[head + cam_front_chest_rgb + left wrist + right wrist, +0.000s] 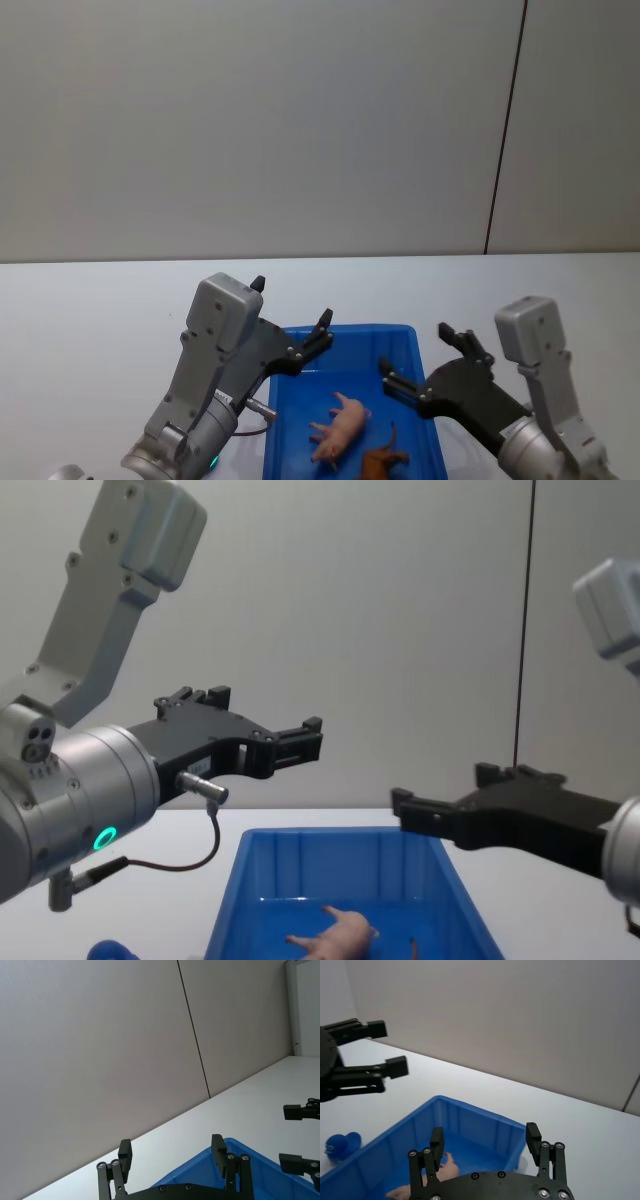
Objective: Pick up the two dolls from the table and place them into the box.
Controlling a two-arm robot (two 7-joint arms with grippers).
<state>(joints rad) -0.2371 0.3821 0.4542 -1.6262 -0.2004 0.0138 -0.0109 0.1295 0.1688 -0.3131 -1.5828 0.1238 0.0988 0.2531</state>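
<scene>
The two dolls lie inside the blue box (345,330). The pale pink pig (340,425) rests on the box floor, and the reddish-brown animal (383,460) lies just beside it, nearer me. My left gripper (292,302) hovers open and empty above the box's far left corner. Over the right rim, my right gripper (415,350) also hangs open, holding nothing. In the chest view both grippers (268,710) (445,785) stand well above the box (340,836) and the pig (335,935). The right wrist view shows the pig (445,1167) under the spread fingers (533,1132).
A small blue object (340,1146) sits on the white table just outside the box's left wall, also low in the chest view (105,948). White table (100,300) spreads around the box up to a grey wall behind.
</scene>
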